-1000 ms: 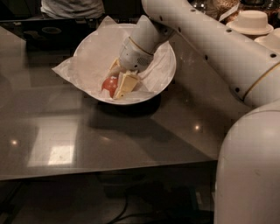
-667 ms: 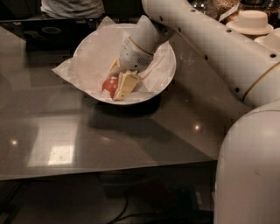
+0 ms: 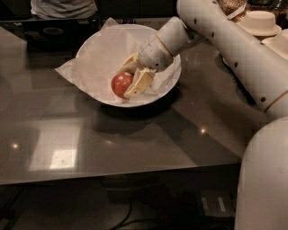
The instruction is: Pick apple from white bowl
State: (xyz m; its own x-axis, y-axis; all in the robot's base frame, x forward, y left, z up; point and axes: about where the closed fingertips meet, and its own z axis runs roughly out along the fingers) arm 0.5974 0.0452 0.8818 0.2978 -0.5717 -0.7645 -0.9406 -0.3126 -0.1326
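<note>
The wide white bowl (image 3: 101, 96), lined with crinkled white paper, sits at the back centre of the dark table. Low inside it, on the near side, is the glossy red-orange apple (image 3: 119, 84). My gripper (image 3: 128, 79) reaches down into the bowl from the upper right. Its beige fingers (image 3: 140, 83) clasp the apple from either side, so it is shut on the fruit. The right part of the apple is hidden behind the nearer finger.
Small beige paper bowls (image 3: 263, 22) stand stacked at the back right, behind my arm. A dark flat object (image 3: 49, 32) lies behind the bowl at left, with a person (image 3: 63, 6) beyond it. The table's front edge (image 3: 121, 174) runs across the lower view.
The gripper and the apple have shifted slightly right and up inside the bowl. More of the apple now shows.
</note>
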